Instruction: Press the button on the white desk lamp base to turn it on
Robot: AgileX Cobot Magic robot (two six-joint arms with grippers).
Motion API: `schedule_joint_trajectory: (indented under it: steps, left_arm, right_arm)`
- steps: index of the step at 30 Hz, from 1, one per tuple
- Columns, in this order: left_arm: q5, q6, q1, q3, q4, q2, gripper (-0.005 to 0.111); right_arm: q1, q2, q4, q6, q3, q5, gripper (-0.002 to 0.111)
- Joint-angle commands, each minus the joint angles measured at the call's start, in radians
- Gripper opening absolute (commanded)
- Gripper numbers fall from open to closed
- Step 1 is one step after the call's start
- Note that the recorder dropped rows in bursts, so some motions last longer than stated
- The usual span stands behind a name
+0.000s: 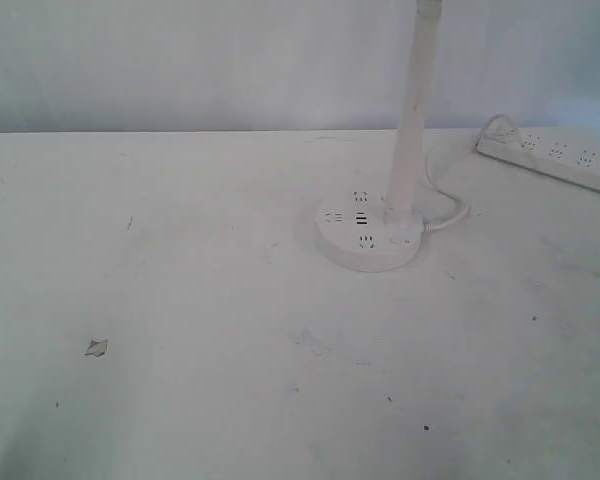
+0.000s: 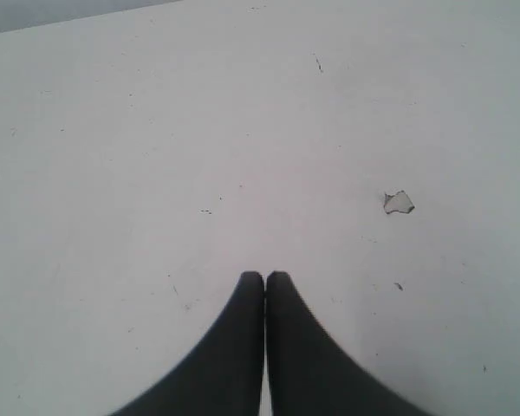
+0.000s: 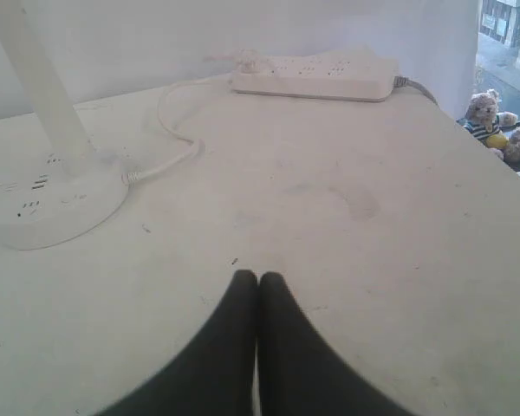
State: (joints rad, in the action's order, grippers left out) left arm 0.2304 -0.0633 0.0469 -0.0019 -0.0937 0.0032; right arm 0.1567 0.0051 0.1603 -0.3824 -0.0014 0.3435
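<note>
Your white tabletop [image 1: 230, 380] carries the white desk lamp base [image 1: 368, 240] right of centre, with its cord [image 1: 450, 205] looping back to the power strip [image 1: 555, 158] at the far right. You'll see a small grey scrap or chip [image 1: 97, 347] well apart, front left.

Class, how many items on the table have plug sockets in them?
2: the white desk lamp base, right of centre in the exterior view, and the power strip behind it, further right. Others may lie out of frame.

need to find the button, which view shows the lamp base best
The exterior view: the whole white desk lamp base shows, top face included. The right wrist view cuts the base off at the frame edge. The left wrist view does not show it.
</note>
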Motion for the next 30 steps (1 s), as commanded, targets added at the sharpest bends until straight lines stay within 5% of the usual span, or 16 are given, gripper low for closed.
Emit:
schedule_joint_trajectory:
  steps: [1, 16, 22, 30]
  left_arm:
    - [0.001, 0.0, 0.0, 0.002, 0.005, -0.003, 0.0]
    - [0.001, 0.0, 0.0, 0.002, 0.005, -0.003, 0.0]
    - [0.001, 0.0, 0.0, 0.002, 0.005, -0.003, 0.0]
    - [0.001, 0.0, 0.0, 0.002, 0.005, -0.003, 0.0]
  right_arm:
    - [0.003, -0.005, 0.002, 0.003, 0.001, -0.002, 0.0]
    - [0.003, -0.005, 0.021, 0.031, 0.001, -0.019, 0.0]
    - [0.003, -0.005, 0.021, 0.031, 0.001, -0.226, 0.0]
    - [0.003, -0.005, -0.079, -0.413, 0.001, -0.561, 0.0]
